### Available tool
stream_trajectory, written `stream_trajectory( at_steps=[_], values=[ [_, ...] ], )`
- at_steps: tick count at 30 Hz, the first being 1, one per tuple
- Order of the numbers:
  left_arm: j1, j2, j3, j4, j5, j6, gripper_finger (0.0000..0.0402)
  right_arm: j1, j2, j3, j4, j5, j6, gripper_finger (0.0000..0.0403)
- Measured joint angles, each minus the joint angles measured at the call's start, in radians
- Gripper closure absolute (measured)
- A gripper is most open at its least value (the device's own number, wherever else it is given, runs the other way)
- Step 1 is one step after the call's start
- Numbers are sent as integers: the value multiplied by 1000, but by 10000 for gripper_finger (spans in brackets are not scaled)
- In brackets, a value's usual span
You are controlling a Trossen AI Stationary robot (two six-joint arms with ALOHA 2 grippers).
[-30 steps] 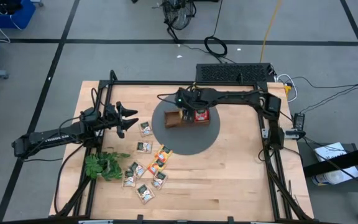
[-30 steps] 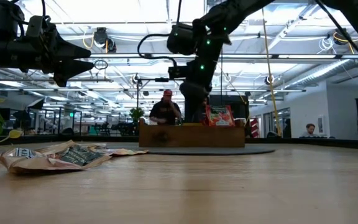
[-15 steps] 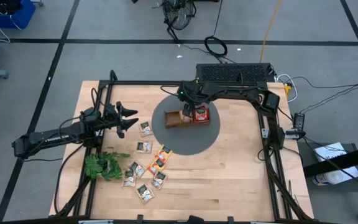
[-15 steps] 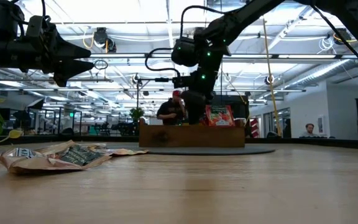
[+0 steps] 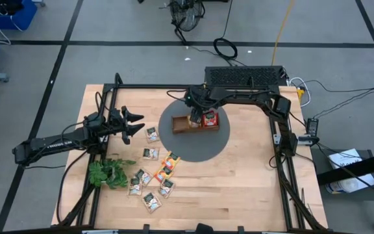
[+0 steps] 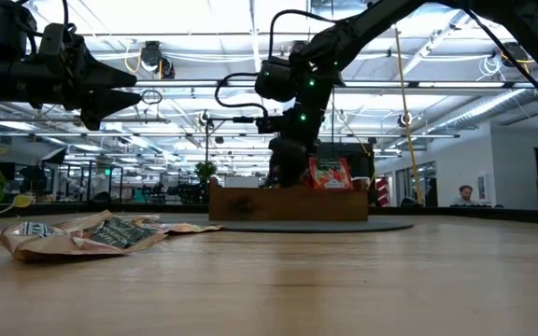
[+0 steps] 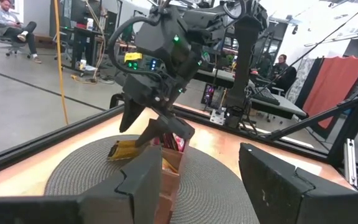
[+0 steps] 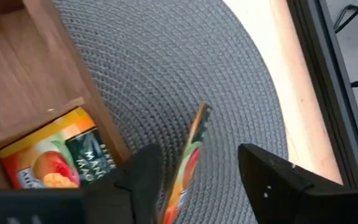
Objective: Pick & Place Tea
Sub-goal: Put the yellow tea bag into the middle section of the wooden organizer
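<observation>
Right hand (image 5: 194, 119) over the wooden tray (image 5: 181, 125) — orange sachet (image 8: 188, 157) between its fingers.

a large open robotics lab: concrete floor (image 5: 135, 58), ceiling strip lights (image 6: 185, 14), seated people at workstations.

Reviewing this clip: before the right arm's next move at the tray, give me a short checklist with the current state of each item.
1. Right gripper has a sachet: not yet, an orange-yellow sachet stands on edge between its open fingers.
2. Grip firm: not yet, the fingers are still open.
3. Sachet over the wooden tray: not ok, in the right wrist view it is over the round grey mat, beside the tray wall.
4. Middle compartment: ok, one orange-yellow sachet in tray already lies there.
5. Left gripper clear: ok, open, away from the tray.
6. Loose sachets left: ok, several on the table.
</observation>
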Motion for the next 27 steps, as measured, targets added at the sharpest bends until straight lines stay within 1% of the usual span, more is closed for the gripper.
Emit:
stream_trajectory(
  at_steps=[11,16,20,27],
  values=[
    [0,0,0,0,0,0,188,-5,0,-1,8,-1,-2,334],
    [0,0,0,0,0,0,188,-5,0,-1,8,-3,-36,391],
    [0,0,0,0,0,0,188,-8,0,-1,6,-3,-46,401],
    [0,0,0,0,0,0,188,-8,0,-2,6,-2,-49,403]
  ],
)
